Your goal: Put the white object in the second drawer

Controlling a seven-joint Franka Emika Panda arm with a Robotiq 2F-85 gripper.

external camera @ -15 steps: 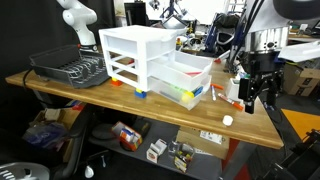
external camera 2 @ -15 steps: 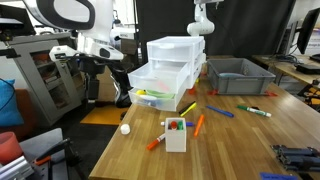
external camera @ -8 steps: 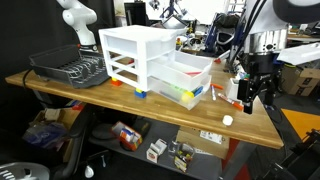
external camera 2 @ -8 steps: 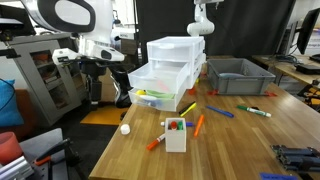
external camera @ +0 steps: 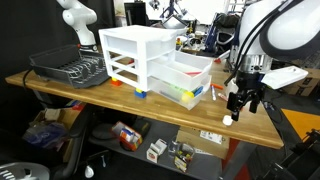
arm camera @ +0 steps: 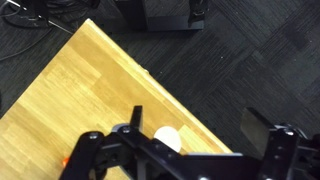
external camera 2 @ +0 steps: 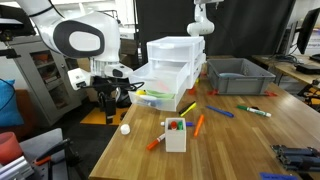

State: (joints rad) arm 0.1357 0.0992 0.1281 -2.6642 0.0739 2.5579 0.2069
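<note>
The white object (external camera: 227, 120) is a small round piece lying on the wooden table near its edge; it also shows in an exterior view (external camera 2: 125, 128) and in the wrist view (arm camera: 166, 138). My gripper (external camera: 240, 105) hangs open some way above it, fingers spread, also seen in an exterior view (external camera 2: 110, 104) and in the wrist view (arm camera: 195, 128), where the object lies by one finger. The second drawer (external camera: 188, 70) of the white three-tier unit is pulled out; it also shows in an exterior view (external camera 2: 153, 78).
The lowest drawer (external camera: 176, 92) is also pulled out, with yellow-green items inside. A white holder with red and green markers in it, orange and blue markers (external camera 2: 199, 123), a grey bin (external camera 2: 238, 78) and a dark dish rack (external camera: 68, 68) stand on the table. The table edge (arm camera: 175, 90) is close.
My gripper has come down and moved toward the white object, but is still some way above the table. The object and drawers have not moved.
</note>
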